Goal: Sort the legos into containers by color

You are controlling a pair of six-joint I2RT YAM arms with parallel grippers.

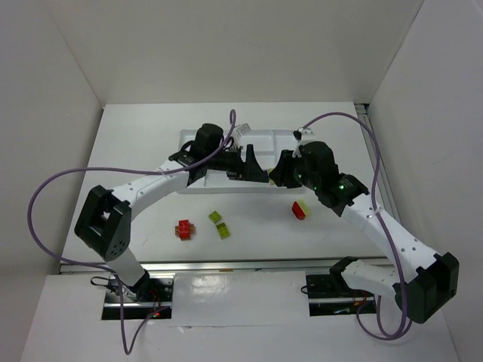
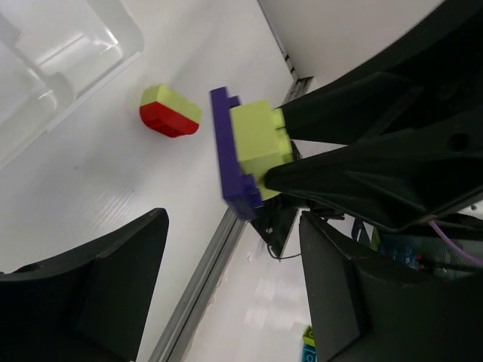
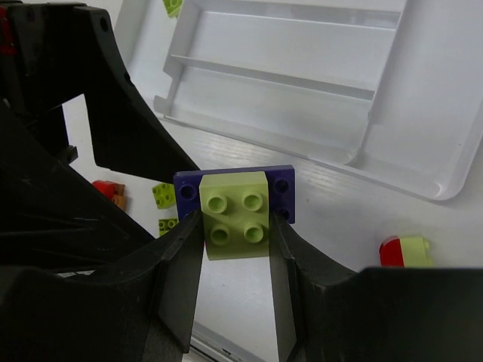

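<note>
right gripper (image 3: 235, 225): clenched on the yellow-green brick (image 3: 234, 215); it is stuck to a purple plate (image 3: 185, 192)
left gripper (image 2: 230, 234): released; I see that stack just ahead of its fingertips; contact I cannot tell
tray (image 3: 302, 113): just beyond the right gripper
red-and-green brick (image 3: 404, 253): on the table, right of the right gripper

Bright, even light; soft shadows.
</note>
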